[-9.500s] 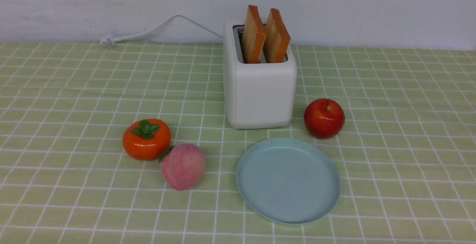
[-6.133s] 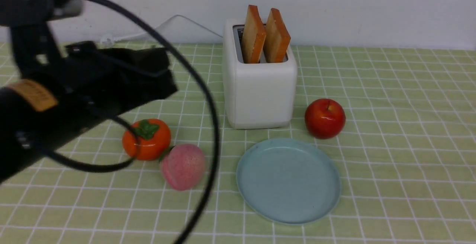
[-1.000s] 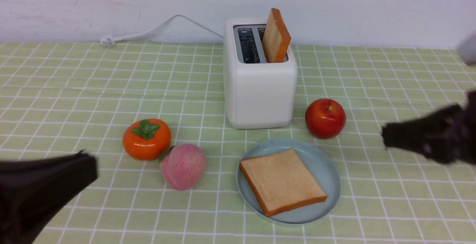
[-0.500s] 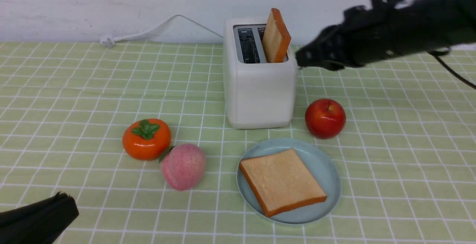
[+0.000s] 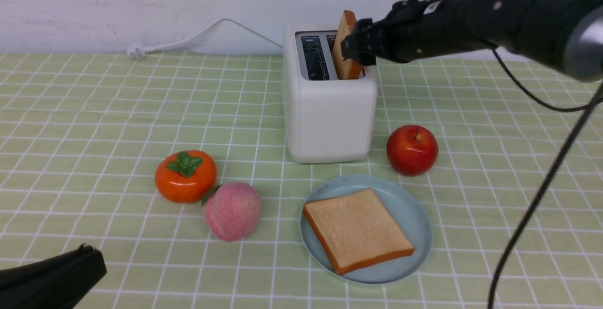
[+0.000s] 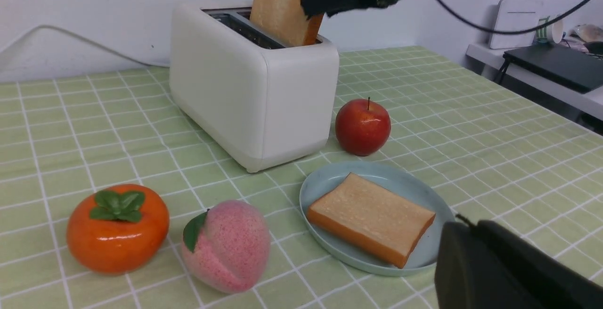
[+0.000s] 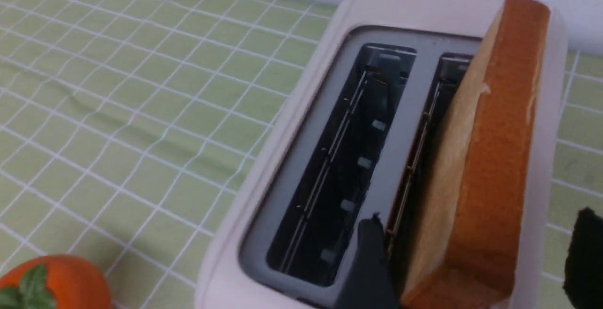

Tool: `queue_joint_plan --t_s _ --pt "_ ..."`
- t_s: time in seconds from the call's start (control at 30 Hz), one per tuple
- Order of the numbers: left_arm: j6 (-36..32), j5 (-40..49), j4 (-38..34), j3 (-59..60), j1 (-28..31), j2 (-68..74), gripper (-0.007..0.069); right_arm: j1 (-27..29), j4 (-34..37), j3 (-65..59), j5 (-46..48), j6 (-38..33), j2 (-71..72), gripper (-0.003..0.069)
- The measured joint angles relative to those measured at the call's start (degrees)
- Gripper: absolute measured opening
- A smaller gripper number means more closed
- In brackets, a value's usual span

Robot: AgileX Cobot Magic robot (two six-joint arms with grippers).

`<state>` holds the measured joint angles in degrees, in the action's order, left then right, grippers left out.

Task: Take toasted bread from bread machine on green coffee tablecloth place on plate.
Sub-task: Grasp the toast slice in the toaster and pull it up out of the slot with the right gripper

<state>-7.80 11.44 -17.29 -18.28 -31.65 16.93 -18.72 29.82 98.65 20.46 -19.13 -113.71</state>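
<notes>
**Halfway: one toast plated, one in the slot**

You are at the midpoint. One slice [image 5: 358,229] lies flat on the plate [image 5: 416,215], which sits just in front of the toaster [image 5: 327,116] on the cloth [image 5: 94,101]. That half is done. The other slice [image 7: 490,149] stands upright in the toaster's right-hand slot, leaning a little. The left-hand slot is bare, its dark wire guides showing.

Your right gripper [image 7: 478,252] is at the top of the toaster with its jaws spread wide. One dark tip is over the strip between the slots and the other is past the toaster's outer edge, so the other slice stands between them. Nothing is gripped yet, and gaps show on both sides of the crust. I judge that what is left is to close on that slice, lift it straight out and lay it on the plate, where the bare space is tight.

Your left gripper [image 5: 89,266] is parked well apart from the toaster, on your near left. Its jaws are closed, and nothing shows in them.

As for brands or writing, none can be read: the toaster's faces are plain white, and the plate is plain pale blue. In the left wrist view, a white box and a cup sit far off to the toaster's right, too small to show any lettering.
</notes>
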Motion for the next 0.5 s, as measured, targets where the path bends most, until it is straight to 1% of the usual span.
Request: queue_joint_plan --t_s 0.07,0.13,0.17,0.2,0.23,0.27,0.3,0.33,0.37,0.4,0.43,0.5 --pt "0.00 0.00 0.00 0.00 0.00 0.00 -0.0013 0.00 0.00 0.00 -1.81 0.00 -1.21 0.0495" --pt "0.00 0.00 -0.05 0.00 0.00 0.00 -0.0013 0.00 0.00 0.05 -4.41 0.00 -2.04 0.0450" --pt "0.00 0.00 -0.10 0.00 0.00 0.00 -0.0013 0.00 0.00 0.10 -4.63 0.00 -2.11 0.0440" --pt "0.00 0.00 -0.09 0.00 0.00 0.00 -0.0013 0.00 0.06 0.18 -5.89 0.00 -2.43 0.0393" --pt "0.00 0.00 -0.09 0.00 0.00 0.00 -0.0013 -0.05 0.06 0.18 -5.89 0.00 -2.43 0.0387" --pt "0.00 0.00 -0.09 0.00 0.00 0.00 -0.0013 -0.08 0.21 0.25 -6.18 0.00 -2.48 0.0362" --pt "0.00 0.00 -0.09 0.00 0.00 0.00 -0.0013 -0.22 0.37 0.39 -7.02 0.00 -2.47 0.0298" --pt "0.00 0.00 -0.09 0.00 0.00 0.00 -0.0013 -0.24 0.49 0.39 -7.29 0.00 -2.47 0.0279" --pt "0.00 0.00 -0.09 0.00 0.00 0.00 -0.0013 -0.29 0.85 0.39 -7.62 0.00 -2.47 0.0240" --pt "0.00 0.00 -0.09 0.00 0.00 0.00 -0.0013 -0.29 0.90 0.39 -7.62 0.00 -2.47 0.0234" --pt "0.00 0.00 -0.11 0.00 0.00 0.00 -0.0013 -0.29 1.18 0.44 -7.67 0.06 -2.47 0.0192" --pt "0.00 0.00 -0.11 0.00 0.00 0.00 -0.0013 -0.29 1.79 0.44 -7.73 0.20 -2.47 0.0149"
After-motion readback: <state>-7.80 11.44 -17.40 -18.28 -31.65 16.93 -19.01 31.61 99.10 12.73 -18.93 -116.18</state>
